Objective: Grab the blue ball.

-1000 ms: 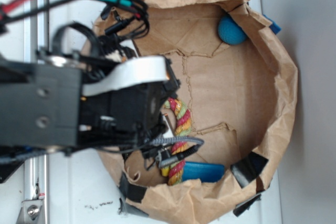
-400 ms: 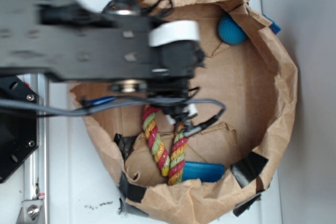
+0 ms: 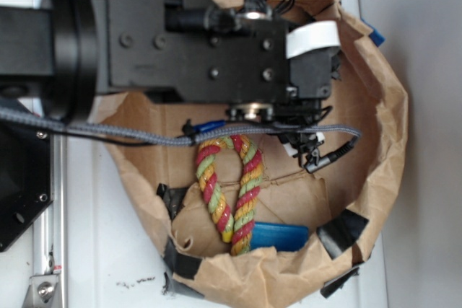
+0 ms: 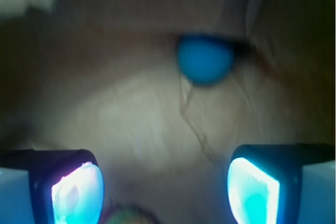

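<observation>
Wrist view: the open tool [image 4: 165, 190] sits over brown paper [image 4: 136, 119], empty, blue ball [image 4: 205, 60] far ahead.

The blue ball [image 4: 205, 65] lies ahead of the spread, empty claw [image 4: 165, 192].

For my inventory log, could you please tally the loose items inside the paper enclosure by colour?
Blue: 2, the blue ball (seen only in the wrist view) and a flat blue block.
Multicoloured: 1, a striped rope loop.
Total: 3.
</observation>
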{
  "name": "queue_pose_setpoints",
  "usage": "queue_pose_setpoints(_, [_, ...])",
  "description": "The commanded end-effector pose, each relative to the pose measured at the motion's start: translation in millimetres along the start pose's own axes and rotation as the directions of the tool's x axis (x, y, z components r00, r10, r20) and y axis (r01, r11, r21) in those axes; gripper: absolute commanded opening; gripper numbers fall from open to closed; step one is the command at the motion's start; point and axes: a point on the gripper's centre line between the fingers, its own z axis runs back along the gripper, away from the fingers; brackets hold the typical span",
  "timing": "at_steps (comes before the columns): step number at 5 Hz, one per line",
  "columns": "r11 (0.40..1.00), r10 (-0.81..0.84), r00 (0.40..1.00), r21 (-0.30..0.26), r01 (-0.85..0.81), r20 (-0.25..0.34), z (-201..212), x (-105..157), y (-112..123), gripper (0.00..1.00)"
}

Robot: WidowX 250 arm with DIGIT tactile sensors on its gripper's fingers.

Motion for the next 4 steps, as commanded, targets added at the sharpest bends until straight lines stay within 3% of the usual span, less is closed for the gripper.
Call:
queue_pose_setpoints(1, [1.000,0.026,0.996,0.000,-0.026,0.084,-9.9,20.9,9.1,1.00])
queue_pose_setpoints(2, [0.999,-0.004,0.999,-0.037,0.006,0.046,-20.6,20.5,11.4,1.00])
queue_pose_setpoints(4, [0.999,-0.031,0.996,-0.031,0.034,0.087,-17.1,4.7,11.7,1.00])
